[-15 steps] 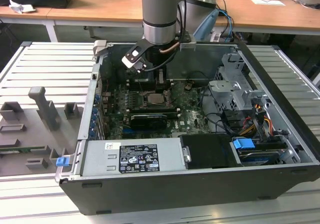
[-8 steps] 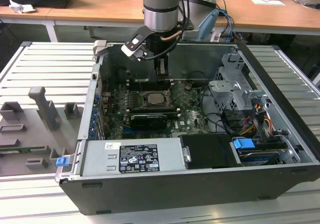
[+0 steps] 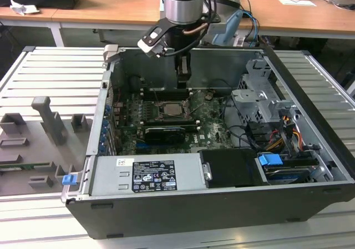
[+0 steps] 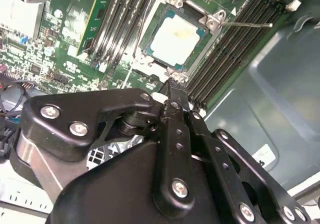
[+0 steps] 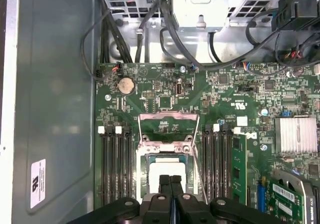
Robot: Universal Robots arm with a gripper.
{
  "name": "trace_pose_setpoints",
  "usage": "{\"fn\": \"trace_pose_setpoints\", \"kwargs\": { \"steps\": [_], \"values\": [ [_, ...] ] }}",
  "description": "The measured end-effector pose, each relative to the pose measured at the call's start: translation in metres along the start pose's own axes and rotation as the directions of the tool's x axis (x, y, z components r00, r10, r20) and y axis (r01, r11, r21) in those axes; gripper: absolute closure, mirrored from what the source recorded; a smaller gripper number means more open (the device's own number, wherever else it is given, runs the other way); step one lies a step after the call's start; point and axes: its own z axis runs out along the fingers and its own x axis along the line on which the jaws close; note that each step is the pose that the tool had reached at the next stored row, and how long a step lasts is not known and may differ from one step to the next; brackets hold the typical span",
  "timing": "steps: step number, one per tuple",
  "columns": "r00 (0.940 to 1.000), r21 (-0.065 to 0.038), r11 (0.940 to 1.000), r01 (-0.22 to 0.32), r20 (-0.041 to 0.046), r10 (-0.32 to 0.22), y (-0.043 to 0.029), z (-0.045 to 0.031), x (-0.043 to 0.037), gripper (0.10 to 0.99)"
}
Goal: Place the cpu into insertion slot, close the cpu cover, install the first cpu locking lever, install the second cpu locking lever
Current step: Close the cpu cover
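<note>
**The cpu (image 5: 159, 167) lies in the slot (image 4: 199, 48), cover (image 5: 167, 116) up**

The cpu lies flat in the slot, pale metal top facing up. It is slightly oblong. Its longer edges run parallel to the memory slots (image 5: 116, 164) that flank the slot on two sides.

The cover stands raised from the slot's edge on the side toward the coin cell (image 5: 125, 85). The green board shows through its cut-out middle, and the chip is left uncovered. In the second wrist view a thin wire lever (image 4: 247, 24) sticks out from a slot corner, over the memory slots.

The end effector (image 5: 170, 178) hangs over the slot's edge opposite the cover. Its two fingers are pressed together with nothing seen between them. In the first wrist view they hide the chip's edge on that side. In the second wrist view the tips are just beside the slot's metal rim, and I cannot tell whether they touch it.

Farther from the slot, a finned heatsink (image 5: 295, 134) sits past one bank of memory slots. Black cables (image 5: 165, 24) loop beyond the coin cell. In the exterior view a black card (image 3: 162, 133) lies on the near side of the slot. The open case (image 3: 222, 216) rests on a grooved metal surface (image 3: 33, 71).
</note>
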Motion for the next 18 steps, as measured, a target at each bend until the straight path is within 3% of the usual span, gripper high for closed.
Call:
{"fn": "trace_pose_setpoints", "kwargs": {
  "steps": [2,6,12,18],
  "values": [
    [1.0000,0.000,1.0000,0.000,0.0002,0.000,0.0020,0.0000,0.0000,0.980],
    [1.0000,0.000,1.0000,0.000,0.0003,0.000,0.0029,-0.0106,0.0002,0.980],
    [1.0000,0.000,1.0000,0.000,0.0002,0.000,0.0128,-0.0107,0.0003,0.980],
    [1.0000,0.001,1.0000,0.006,-0.0002,-0.006,0.0219,0.0042,-0.0024,0.980]
  ]
}}
